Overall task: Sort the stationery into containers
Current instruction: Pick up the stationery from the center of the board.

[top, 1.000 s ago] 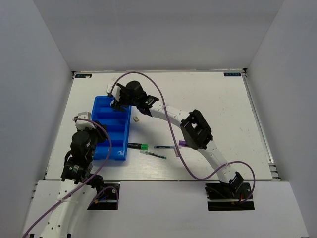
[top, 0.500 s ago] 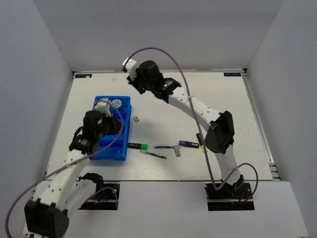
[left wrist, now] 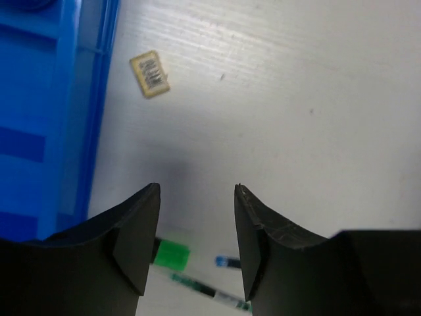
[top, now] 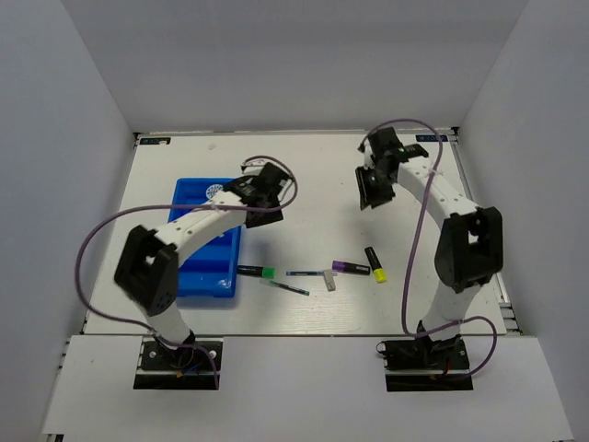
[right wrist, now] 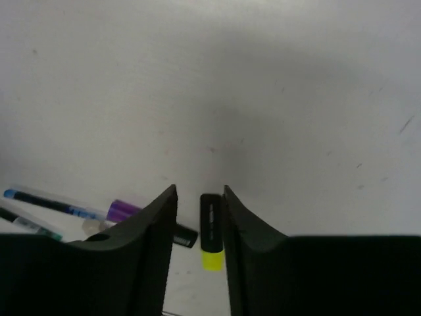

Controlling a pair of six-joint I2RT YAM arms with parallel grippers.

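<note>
Tray (top: 202, 276): long rectangle; smooth, glossy blue plastic.

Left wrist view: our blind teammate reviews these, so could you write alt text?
The left claw hangs open and empty above a white table. A blue tray runs down the left edge with a small eraser beside it; a green-tipped marker and a pen show below.
</note>
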